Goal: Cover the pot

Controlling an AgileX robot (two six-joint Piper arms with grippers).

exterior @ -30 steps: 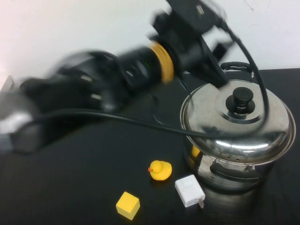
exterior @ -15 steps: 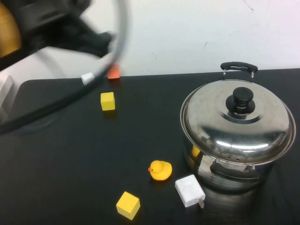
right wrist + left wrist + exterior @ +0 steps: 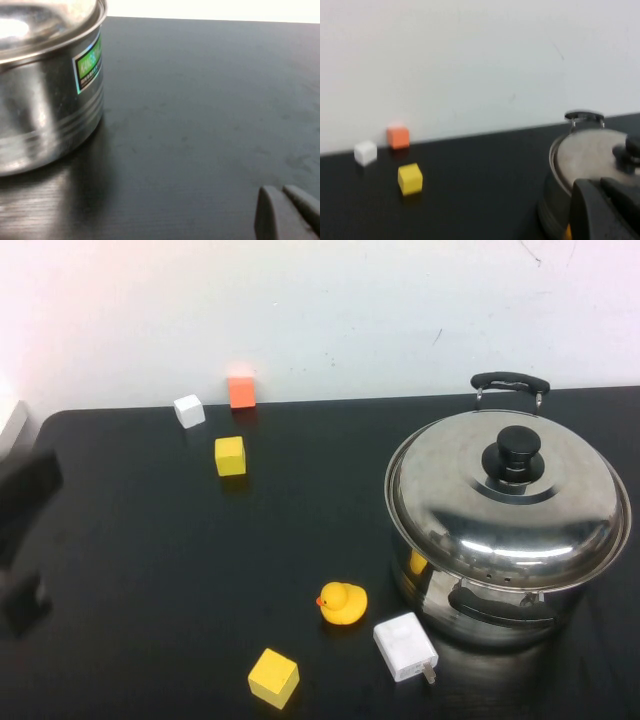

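The large steel pot (image 3: pixel 500 592) stands at the right of the black table with the domed lid (image 3: pixel 470 505) resting on it, black knob (image 3: pixel 519 446) up. In the high view my left gripper (image 3: pixel 22 540) is only a dark blur at the left edge, far from the pot. In the left wrist view the left gripper (image 3: pixel 598 184) is shut and empty, with the pot (image 3: pixel 551 200) and lid (image 3: pixel 587 156) behind it. The right gripper (image 3: pixel 279 189) is shut and empty, low over the table beside the pot (image 3: pixel 45 110). It does not show in the high view.
A yellow duck (image 3: pixel 342 603), a white charger (image 3: pixel 404 646) and a yellow cube (image 3: pixel 273 677) lie in front of the pot to its left. Another yellow cube (image 3: pixel 230 456), a white cube (image 3: pixel 189 410) and an orange cube (image 3: pixel 241 391) sit at the back left.
My left arm has swung away from above the pot to the left and nearly out of the high view. The lid stays on the pot.
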